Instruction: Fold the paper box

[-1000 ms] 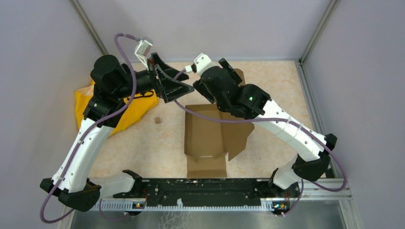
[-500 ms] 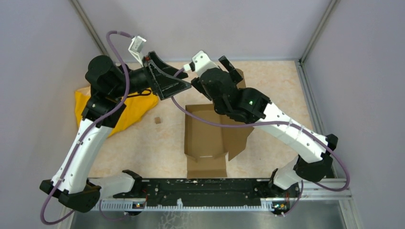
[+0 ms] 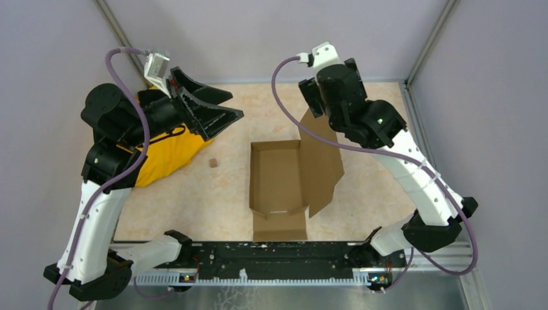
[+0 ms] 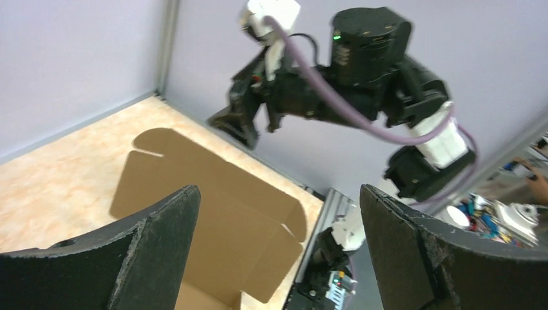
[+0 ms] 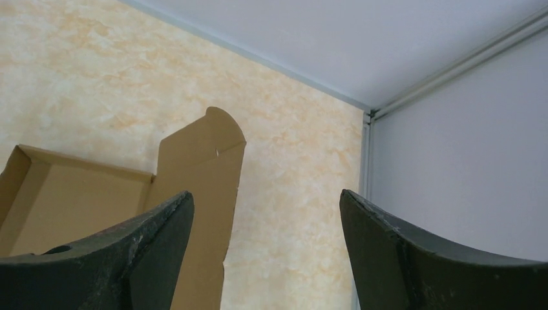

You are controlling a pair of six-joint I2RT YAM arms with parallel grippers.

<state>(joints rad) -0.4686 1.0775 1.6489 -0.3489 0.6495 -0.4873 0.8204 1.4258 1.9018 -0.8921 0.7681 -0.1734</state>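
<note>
Cardboard paper box (image 3: 278, 177) lies half-folded (lid open); left hand (image 3: 234, 106) and right hand (image 5: 265, 194) gape, empty.

Your black-and-white left arm (image 3: 97, 206) hides part of the crumpled yellow cloth (image 3: 165, 152); both wrist views crop the brown corrugated cardboard box (image 4: 207, 200).

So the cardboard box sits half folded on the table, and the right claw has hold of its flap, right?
Not quite. The right claw holds nothing: the right wrist view shows it open, clear above the flap of the paper box. The box does sit half folded on the table.
</note>
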